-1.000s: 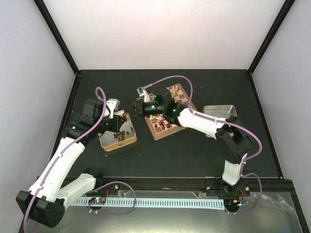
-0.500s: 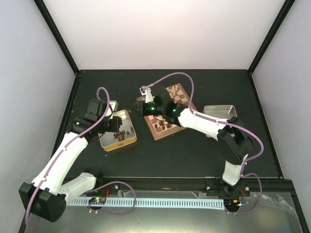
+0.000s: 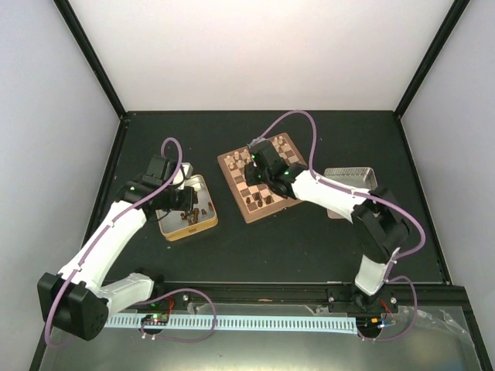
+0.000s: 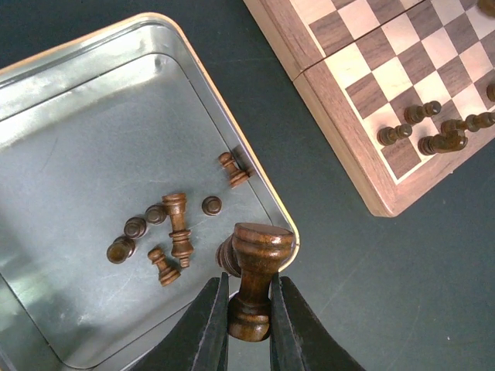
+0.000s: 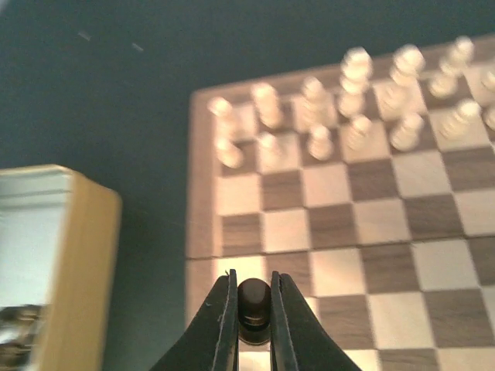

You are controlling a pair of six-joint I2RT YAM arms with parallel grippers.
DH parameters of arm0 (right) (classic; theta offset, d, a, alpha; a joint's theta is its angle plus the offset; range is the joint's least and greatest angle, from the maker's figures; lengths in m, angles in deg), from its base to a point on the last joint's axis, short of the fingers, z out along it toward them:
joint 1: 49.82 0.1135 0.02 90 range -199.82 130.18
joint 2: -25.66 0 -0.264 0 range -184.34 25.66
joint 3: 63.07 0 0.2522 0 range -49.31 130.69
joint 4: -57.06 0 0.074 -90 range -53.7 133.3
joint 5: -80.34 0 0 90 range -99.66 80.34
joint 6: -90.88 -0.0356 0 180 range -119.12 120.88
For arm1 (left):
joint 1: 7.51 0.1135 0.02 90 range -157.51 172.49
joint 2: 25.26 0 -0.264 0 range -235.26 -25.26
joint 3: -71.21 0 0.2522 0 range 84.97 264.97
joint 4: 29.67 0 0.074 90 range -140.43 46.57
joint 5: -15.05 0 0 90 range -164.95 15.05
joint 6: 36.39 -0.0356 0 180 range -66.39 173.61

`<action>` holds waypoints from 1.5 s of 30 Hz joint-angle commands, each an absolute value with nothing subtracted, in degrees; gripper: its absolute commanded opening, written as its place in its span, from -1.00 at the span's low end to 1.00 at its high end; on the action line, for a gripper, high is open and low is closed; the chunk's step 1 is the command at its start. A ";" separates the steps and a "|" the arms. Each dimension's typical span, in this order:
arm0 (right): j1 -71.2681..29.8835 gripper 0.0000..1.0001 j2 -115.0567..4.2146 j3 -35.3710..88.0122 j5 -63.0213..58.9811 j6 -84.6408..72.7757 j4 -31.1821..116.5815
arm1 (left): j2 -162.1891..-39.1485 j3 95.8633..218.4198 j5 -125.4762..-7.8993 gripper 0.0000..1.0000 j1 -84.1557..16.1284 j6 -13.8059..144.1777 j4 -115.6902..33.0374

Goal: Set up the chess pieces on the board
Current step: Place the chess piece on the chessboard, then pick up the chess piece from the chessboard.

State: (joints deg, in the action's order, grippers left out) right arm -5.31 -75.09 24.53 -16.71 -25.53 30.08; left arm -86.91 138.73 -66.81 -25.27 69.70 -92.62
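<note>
My left gripper (image 4: 249, 282) is shut on a dark-brown chess piece (image 4: 263, 247), gripped round its stem and lifted above the corner of an open metal tin (image 4: 93, 139). Several more dark chess pieces (image 4: 176, 224) lie loose in that tin. My right gripper (image 5: 253, 287) is shut on a small dark piece (image 5: 253, 305) above the left edge of the board (image 5: 203, 224). From above, the left gripper (image 3: 188, 199) hangs over the tin (image 3: 203, 224) and the right gripper (image 3: 254, 153) over the board (image 3: 232, 191). A few dark pieces (image 4: 433, 131) stand on the board's near rows.
Cream pieces (image 5: 356, 100) fill the board's far rows. A second metal tin (image 3: 348, 179) lies just right of the board. Pale side walls fence the dark table top, and both arms' cables loop above it.
My right gripper has closed on a small dark piece and swung right, away from the tin and the left gripper, to above the board. My left gripper has shifted slightly over the tin, still shut.
</note>
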 commanded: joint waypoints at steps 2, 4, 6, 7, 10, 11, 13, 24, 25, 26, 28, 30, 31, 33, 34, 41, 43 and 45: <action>-6.96 -0.84 -80.08 25.52 -22.92 -21.82 24.08 | -88.86 139.30 -64.79 -0.95 -25.29 71.67 -91.15; -7.53 -0.81 -81.83 26.01 -22.42 -21.58 23.68 | -89.76 139.24 -64.87 -0.95 -25.27 71.83 -90.90; -7.96 -0.80 -83.60 26.81 -22.06 -21.29 23.02 | -90.65 139.32 -65.05 -0.95 -25.18 71.84 -90.85; -8.18 -0.79 -84.34 27.33 -22.02 -21.24 22.69 | -91.05 139.29 -65.04 -0.95 -25.18 71.78 -90.70; -8.50 -0.78 -85.56 28.40 -22.05 -20.69 22.47 | -91.93 139.22 -64.94 -0.95 -25.18 71.75 -90.22; -8.69 -0.75 -85.75 28.65 -22.09 -20.53 22.40 | -92.22 139.20 -64.88 -0.95 -25.17 71.69 -90.13; -8.90 -0.63 -86.14 29.37 -21.68 -20.54 21.71 | -92.77 139.32 -64.81 -0.95 -25.18 71.60 -90.01; -10.82 -0.21 -85.31 33.70 -16.41 -23.24 14.31 | -93.67 139.47 -64.76 -0.95 -25.18 71.44 -89.72; -10.94 -0.21 -85.78 34.41 -15.91 -23.32 13.08 | -93.64 139.41 -64.77 -0.95 -25.22 71.45 -89.71; -10.97 -0.21 -86.47 35.25 -15.52 -23.31 12.00 | -93.67 139.34 -64.69 -0.95 -25.19 71.45 -89.67; -10.99 -0.22 -87.77 36.56 -14.12 -22.96 10.16 | -93.72 139.28 -64.63 -0.95 -25.18 71.44 -89.58; -10.97 -0.23 -88.88 37.49 -12.83 -22.52 9.27 | -93.67 139.05 -64.47 -0.95 -25.18 71.42 -89.62; -11.04 -0.24 -89.44 37.90 -12.41 -22.36 9.01 | -93.69 139.00 -64.41 -0.95 -25.18 71.40 -89.59; -10.97 -0.27 -90.35 38.64 -11.81 -22.01 8.47 | -93.69 138.88 -64.32 -0.95 -25.18 71.43 -89.48; -11.04 -0.28 -90.81 39.20 -11.50 -21.76 7.97 | -93.69 138.85 -64.25 -0.95 -25.18 71.42 -89.48; -10.99 -0.59 -92.85 41.38 -12.30 -21.78 5.20 | -93.60 138.51 -64.11 -0.95 -25.18 71.38 -89.33; -11.02 -0.76 -92.53 41.10 -13.10 -22.03 4.91 | -93.55 138.33 -64.10 -0.95 -25.18 71.49 -89.16; -11.00 -0.83 -91.24 40.33 -14.31 -22.39 5.14 | -93.67 138.32 -64.05 -0.95 -25.18 71.49 -89.13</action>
